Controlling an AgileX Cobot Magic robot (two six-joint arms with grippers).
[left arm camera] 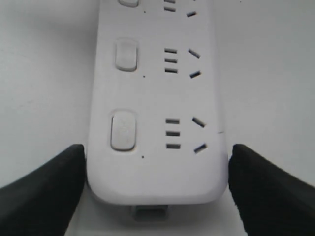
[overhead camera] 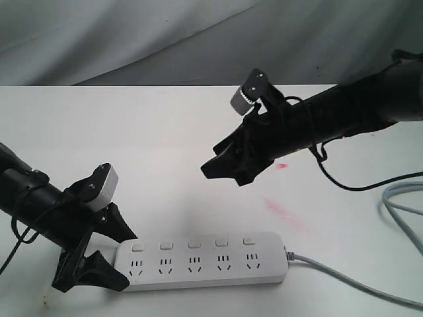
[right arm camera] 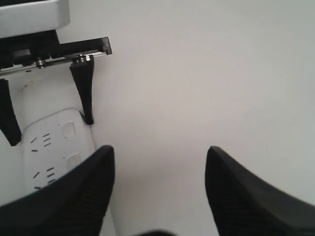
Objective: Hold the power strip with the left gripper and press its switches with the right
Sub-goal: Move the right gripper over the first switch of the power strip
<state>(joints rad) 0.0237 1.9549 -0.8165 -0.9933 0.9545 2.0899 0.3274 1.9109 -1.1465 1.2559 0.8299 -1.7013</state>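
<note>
The white power strip [overhead camera: 205, 267] lies flat near the table's front edge, its grey cable [overhead camera: 350, 281] running off to the right. A row of small white switches [overhead camera: 193, 244] sits above the sockets. My left gripper [overhead camera: 125, 261] is shut on the strip's left end, one black finger against each long side. In the left wrist view, the left gripper [left arm camera: 156, 152] frames that rounded end, with the nearest switch [left arm camera: 123, 130] just beyond. My right gripper [overhead camera: 225, 173] hangs open above the table, behind the strip and clear of it. Nothing lies between the right gripper's [right arm camera: 160, 152] fingers.
A faint red smear [overhead camera: 284, 211] marks the white table behind the strip's right end. Another grey cable [overhead camera: 403, 211] loops at the right edge. A grey cloth backdrop [overhead camera: 132, 39] hangs behind the table.
</note>
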